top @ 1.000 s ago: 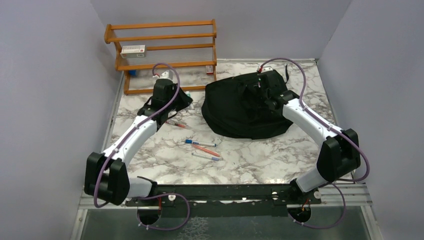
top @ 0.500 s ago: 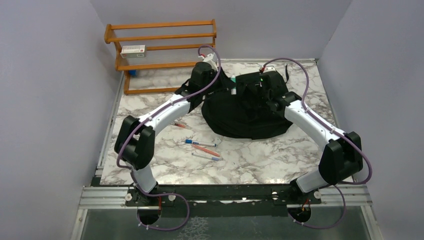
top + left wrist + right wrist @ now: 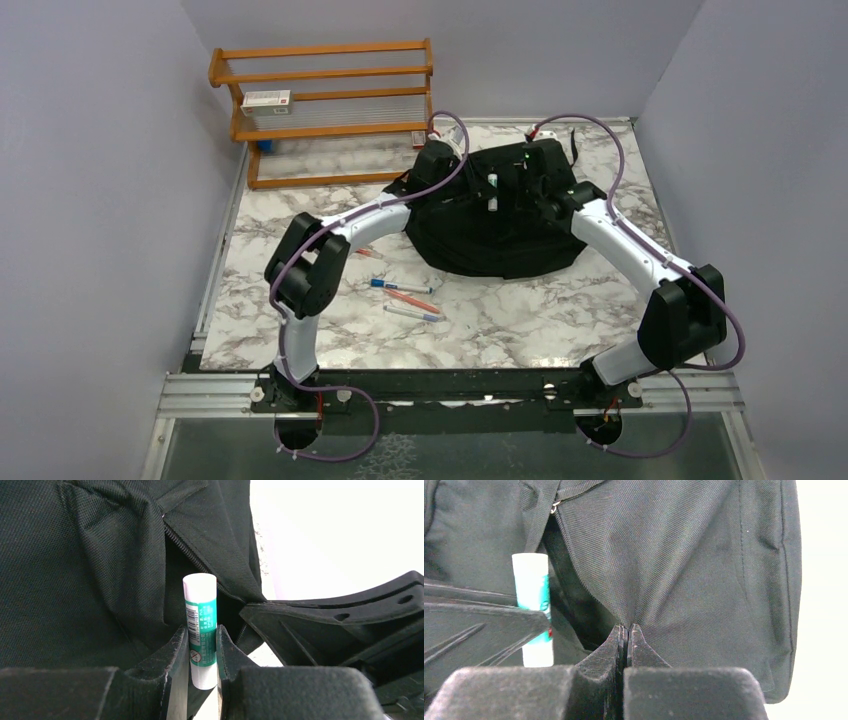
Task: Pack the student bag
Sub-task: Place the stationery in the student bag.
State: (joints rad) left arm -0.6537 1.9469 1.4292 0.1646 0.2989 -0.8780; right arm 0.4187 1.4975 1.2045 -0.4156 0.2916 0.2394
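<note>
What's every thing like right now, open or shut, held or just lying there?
student bag, unzipped, fabric pinched up beside its opening.
glue stick, gripped, at the bag's opening.
left end effector, shut on the glue stick.
right end effector, shut on the student bag.
pens, lying loose, not yet packed.

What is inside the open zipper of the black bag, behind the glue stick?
Inside the zipper gap of the student bag only dark shadow shows; any contents are hidden by fabric. The glue stick, in the left gripper, stands before the gap.
</note>
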